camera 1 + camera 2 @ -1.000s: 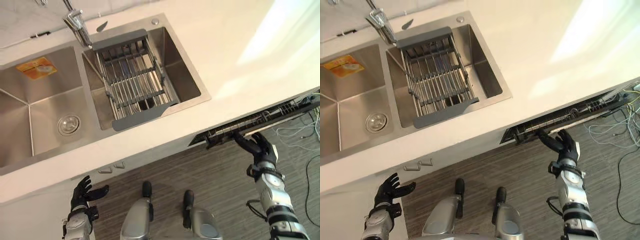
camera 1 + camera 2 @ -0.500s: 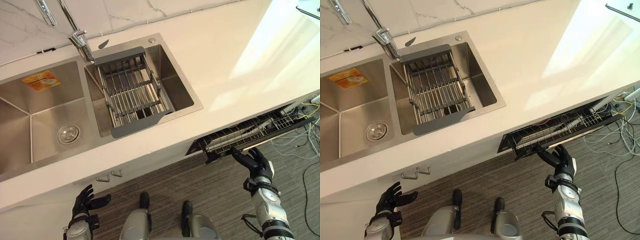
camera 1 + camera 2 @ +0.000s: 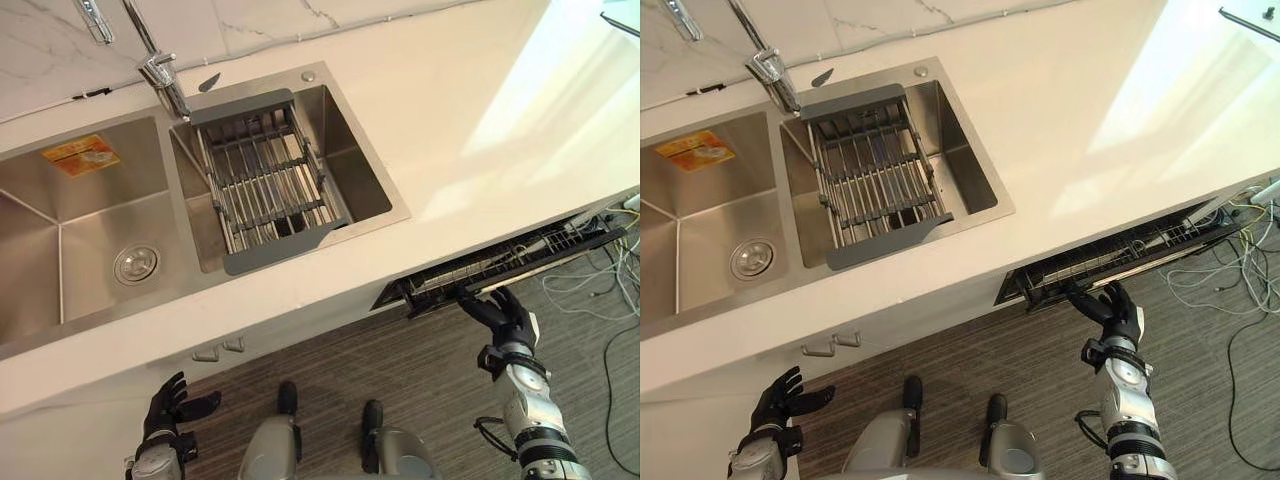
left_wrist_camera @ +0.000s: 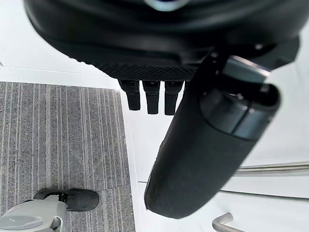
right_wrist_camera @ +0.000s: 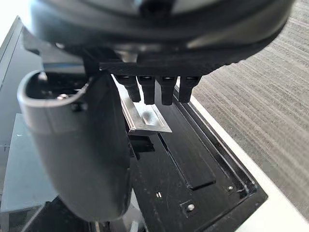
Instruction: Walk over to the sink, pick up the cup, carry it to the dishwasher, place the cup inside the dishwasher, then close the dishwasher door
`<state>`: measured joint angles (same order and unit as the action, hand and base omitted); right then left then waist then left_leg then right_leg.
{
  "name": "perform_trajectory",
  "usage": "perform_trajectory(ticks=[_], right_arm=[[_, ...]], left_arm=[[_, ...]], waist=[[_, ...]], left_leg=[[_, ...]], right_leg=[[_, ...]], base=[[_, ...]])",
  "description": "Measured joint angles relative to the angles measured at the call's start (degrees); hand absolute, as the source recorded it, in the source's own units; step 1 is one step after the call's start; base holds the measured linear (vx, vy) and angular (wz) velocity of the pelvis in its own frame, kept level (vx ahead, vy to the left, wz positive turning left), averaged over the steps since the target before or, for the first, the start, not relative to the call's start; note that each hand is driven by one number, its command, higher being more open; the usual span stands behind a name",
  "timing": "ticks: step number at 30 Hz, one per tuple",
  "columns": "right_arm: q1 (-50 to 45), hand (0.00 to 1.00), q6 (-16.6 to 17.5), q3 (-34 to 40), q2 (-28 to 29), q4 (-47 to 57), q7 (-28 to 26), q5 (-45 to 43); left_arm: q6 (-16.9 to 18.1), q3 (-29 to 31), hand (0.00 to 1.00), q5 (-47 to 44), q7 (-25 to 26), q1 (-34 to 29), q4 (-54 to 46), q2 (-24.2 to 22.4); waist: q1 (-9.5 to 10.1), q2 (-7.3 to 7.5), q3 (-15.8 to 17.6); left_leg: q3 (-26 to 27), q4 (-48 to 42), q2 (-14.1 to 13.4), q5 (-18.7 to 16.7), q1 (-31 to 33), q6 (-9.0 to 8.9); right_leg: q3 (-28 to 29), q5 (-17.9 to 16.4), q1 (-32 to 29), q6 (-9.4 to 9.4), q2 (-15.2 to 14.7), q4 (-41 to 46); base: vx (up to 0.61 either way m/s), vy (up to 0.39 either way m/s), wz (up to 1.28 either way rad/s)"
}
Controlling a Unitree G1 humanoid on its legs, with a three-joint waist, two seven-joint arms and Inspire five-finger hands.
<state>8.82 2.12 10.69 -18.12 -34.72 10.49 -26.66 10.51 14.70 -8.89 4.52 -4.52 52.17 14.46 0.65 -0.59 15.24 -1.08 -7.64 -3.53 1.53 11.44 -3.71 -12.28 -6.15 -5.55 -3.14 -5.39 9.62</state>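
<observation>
The dishwasher door (image 3: 520, 262) stands almost upright under the counter. A narrow gap at its top shows the wire rack (image 3: 1110, 255). My right hand (image 3: 503, 312) is open, its straight fingers (image 5: 147, 87) resting against the door's top edge beside the metal latch (image 5: 147, 118). The door's black inner panel (image 5: 193, 164) shows past the fingers. My left hand (image 3: 168, 410) hangs open and idle in front of the white cabinet (image 4: 145, 135), holding nothing.
A double steel sink (image 3: 60, 220) is set into the white counter (image 3: 470, 110). A grey drain rack (image 3: 265, 185) sits over its right basin and a faucet (image 3: 160, 72) stands behind it. Loose wires (image 3: 610, 290) lie on the floor at the right. Cabinet handles (image 3: 220, 350) sit below the sink.
The camera has shifted. The gap above the dishwasher door is narrower than half a second ago, and my right hand has stayed at the door's edge. The left hand has barely moved.
</observation>
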Motion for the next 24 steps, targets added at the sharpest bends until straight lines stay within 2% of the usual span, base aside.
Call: perform_trajectory(ticks=[2, 5, 8, 18, 24], right_arm=[[1.13, 0.9, 0.08, -0.03, 0.38, -0.46, 0.26, -4.59], [2.93, 0.9, 2.0, 0.14, 3.11, -0.37, 0.79, -15.1], [4.54, 0.9, 7.08, 0.06, 7.78, 0.52, 0.83, -29.82], [7.31, 0.9, 14.94, -1.82, 14.85, 6.41, -0.1, -42.89], [10.57, 0.9, 16.17, -0.92, 15.08, 3.49, -0.09, -43.48]], left_arm=[[-0.01, -0.11, 0.9, 0.0, 0.03, -0.01, 0.1, -0.12], [-0.04, -0.02, 0.9, 0.0, 0.41, -0.04, 0.15, -0.89], [-0.23, -0.01, 0.9, 0.03, 0.48, -0.05, -0.1, -2.47], [-0.35, -0.06, 0.9, 1.11, 0.52, -0.39, -0.69, -4.3], [-0.35, -0.1, 0.9, 1.11, 0.57, -1.39, -1.61, -4.29]], waist=[[0.29, -0.07, 0.04], [1.13, -0.35, 0.11], [2.5, -0.52, 0.1], [3.53, -0.86, 0.28], [4.12, -1.65, 0.72]], left_leg=[[-0.28, 0.09, 0.01, 0.23, 0.17, -0.05], [-0.37, 0.72, -0.17, 0.64, 0.12, -0.1], [-0.35, 0.99, -0.78, 0.82, 0.1, -0.26], [-0.37, 1.04, -1.67, 1.06, -0.06, -0.69], [0.03, 1.55, -1.98, 1.41, -0.21, -0.7]], right_leg=[[-0.24, 0.02, -0.09, 0.04, -0.05, 0.01], [-0.24, 0.21, -0.23, 0.27, 0.25, -0.04], [-0.11, 0.73, -0.16, 0.75, 0.66, -0.75], [0.09, 1.27, 0.02, 1.46, 1.54, -1.01], [0.7, 2.14, -0.12, 1.64, 1.97, -1.56]], base=[[-0.03, 0.0, 0.09], [0.0, 0.0, 0.0], [-0.01, -0.009, -0.03], [-0.02, -0.007, -0.01], [-0.04, 0.0, -0.06]])
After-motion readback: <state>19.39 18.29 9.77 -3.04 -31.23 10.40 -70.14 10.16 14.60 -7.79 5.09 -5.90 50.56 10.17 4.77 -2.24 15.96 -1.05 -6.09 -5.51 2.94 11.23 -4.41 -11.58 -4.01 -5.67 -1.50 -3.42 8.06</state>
